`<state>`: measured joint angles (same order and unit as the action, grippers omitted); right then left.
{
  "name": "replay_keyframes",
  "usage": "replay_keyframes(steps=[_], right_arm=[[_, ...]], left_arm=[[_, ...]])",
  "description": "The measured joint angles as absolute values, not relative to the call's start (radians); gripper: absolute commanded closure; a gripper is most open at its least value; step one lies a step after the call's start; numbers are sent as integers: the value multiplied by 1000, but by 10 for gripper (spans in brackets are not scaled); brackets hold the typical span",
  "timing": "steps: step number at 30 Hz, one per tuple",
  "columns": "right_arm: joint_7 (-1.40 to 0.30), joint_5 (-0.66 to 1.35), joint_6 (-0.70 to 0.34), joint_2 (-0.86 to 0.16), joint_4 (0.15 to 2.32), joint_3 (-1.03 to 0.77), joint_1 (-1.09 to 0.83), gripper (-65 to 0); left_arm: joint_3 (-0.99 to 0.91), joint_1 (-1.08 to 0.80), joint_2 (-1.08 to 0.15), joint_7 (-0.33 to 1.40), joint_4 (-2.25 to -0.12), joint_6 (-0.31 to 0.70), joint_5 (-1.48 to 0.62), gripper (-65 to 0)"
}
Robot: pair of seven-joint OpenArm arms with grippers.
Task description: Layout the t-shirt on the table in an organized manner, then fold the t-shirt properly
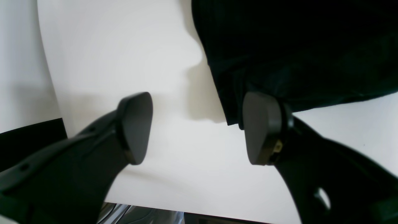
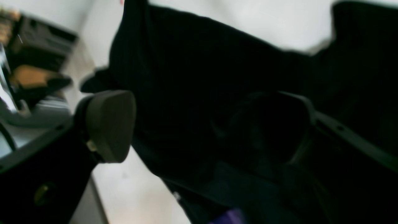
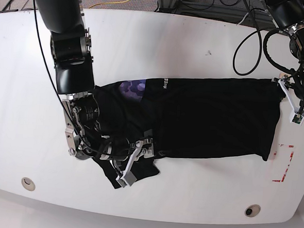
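- Half the job at most looks done: the counter carries the t-shirt across its middle, the body toward 3 o'clock spread fairly flat, the part toward 9 o'clock bunched, with a sleeve or corner doubled over near 7 o'clock.
- No neat fold shows yet; my judgement is that smoothing the bunched end comes first, then the folding proper.
- The right arm reaches down from 11 o'clock and bends low over the crumpled end; the right gripper has its jaws spread wide over the cloth, clamping nothing as far as I can tell.
- The left arm drops from 1 o'clock to the shirt's 3 o'clock edge; the left gripper hangs with jaws apart, one pad just beside the hem.
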<state>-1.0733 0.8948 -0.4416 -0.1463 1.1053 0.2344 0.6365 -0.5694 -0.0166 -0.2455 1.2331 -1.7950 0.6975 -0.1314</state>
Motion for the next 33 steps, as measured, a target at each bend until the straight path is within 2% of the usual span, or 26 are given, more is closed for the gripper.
replay_keyframes(steps=[6, 12, 17, 24, 33], right_arm=[[-1077, 868, -394, -199, 1130, 373, 701, -650], [-1065, 871, -392, -229, 1192, 385, 717, -650], [-1047, 868, -392, -290, 1261, 385, 652, -650], [-977, 675, -390, -358, 1354, 387, 500, -650], [-864, 476, -395, -314, 1368, 385, 427, -650]], left_arm=[[-569, -17, -245, 1233, -1795, 698, -131, -428], [-569, -17, -245, 1233, -1795, 698, -131, -428], [-569, -17, -246, 1233, -1795, 697, -131, -428], [-569, -17, -247, 1233, -1795, 698, -131, -428], [-569, -37, -247, 1234, -1794, 698, -131, -428]])
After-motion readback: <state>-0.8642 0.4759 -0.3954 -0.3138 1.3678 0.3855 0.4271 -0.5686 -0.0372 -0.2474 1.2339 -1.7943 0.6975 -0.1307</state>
